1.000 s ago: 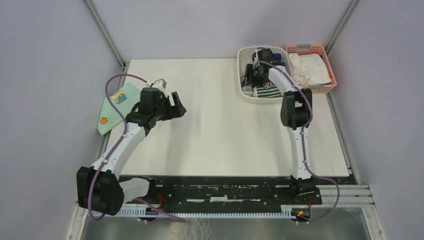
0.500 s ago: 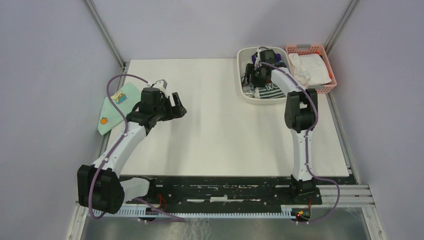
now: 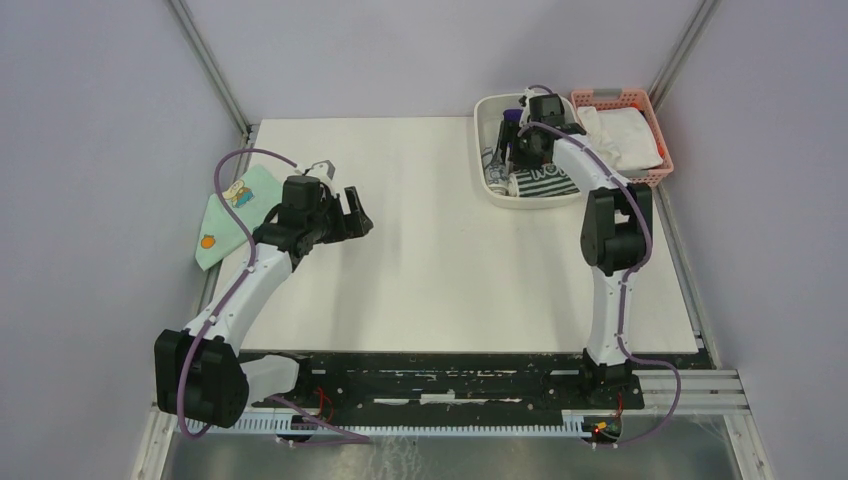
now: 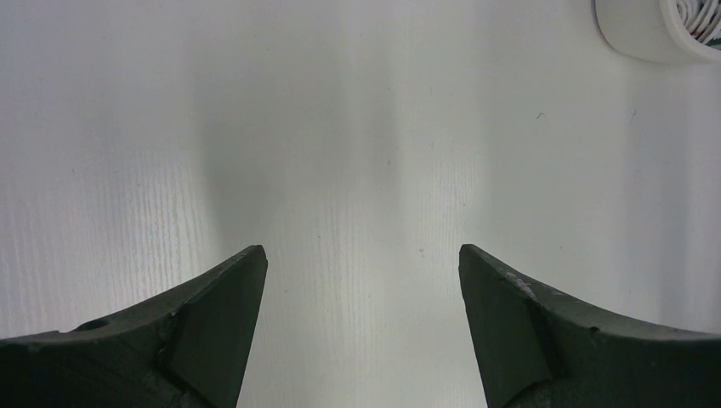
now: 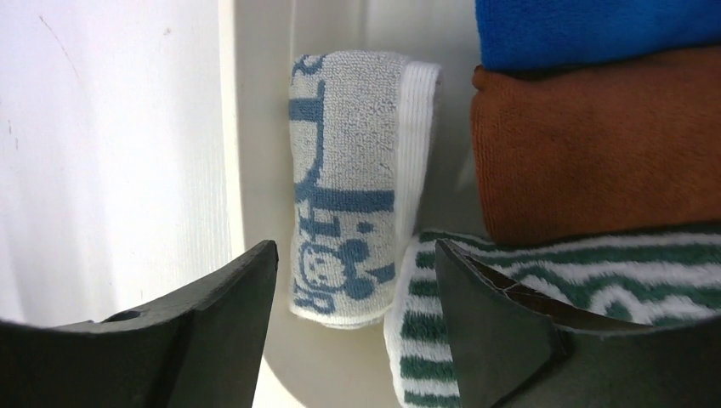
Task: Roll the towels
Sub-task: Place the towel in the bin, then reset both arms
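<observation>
Blue-grey towel (image 5: 344, 195), rolled tight, stands against the wall of the white bin (image 5: 255, 127), directly ahead of the right claw (image 5: 357, 246), whose jaws are spread with nothing between them. The green-striped towel (image 5: 595, 272) lies rolled just past its right finger, beside a brown roll (image 5: 595, 144). Both look stowed as finished work. The left claw (image 4: 361, 251), also wide and empty, hovers over the bare table (image 4: 340, 127), probably parked clear.
</observation>
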You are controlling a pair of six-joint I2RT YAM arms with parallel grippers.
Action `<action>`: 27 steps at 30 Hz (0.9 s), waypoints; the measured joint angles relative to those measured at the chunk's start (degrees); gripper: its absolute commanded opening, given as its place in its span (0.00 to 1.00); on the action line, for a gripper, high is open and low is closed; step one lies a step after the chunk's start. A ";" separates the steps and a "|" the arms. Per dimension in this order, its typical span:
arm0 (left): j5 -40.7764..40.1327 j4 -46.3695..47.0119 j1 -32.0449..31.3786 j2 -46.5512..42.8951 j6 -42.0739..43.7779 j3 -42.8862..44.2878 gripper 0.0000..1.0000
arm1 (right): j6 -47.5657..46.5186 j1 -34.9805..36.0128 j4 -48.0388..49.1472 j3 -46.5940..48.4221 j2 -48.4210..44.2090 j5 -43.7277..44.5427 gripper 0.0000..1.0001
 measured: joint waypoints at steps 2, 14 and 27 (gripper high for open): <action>0.00 -0.07 0.00 0.00 0.24 0.00 0.89 | 0.02 -0.02 1.46 -2.29 -1.97 0.87 0.77; -0.13 -0.20 0.33 -1.36 0.33 0.00 0.89 | 0.20 -0.02 14.95 -9.97 -8.66 0.11 0.82; -0.50 -0.17 0.48 -3.04 0.35 -0.31 0.89 | 2.58 0.00 23.71 -9.92 0.39 -2.08 0.83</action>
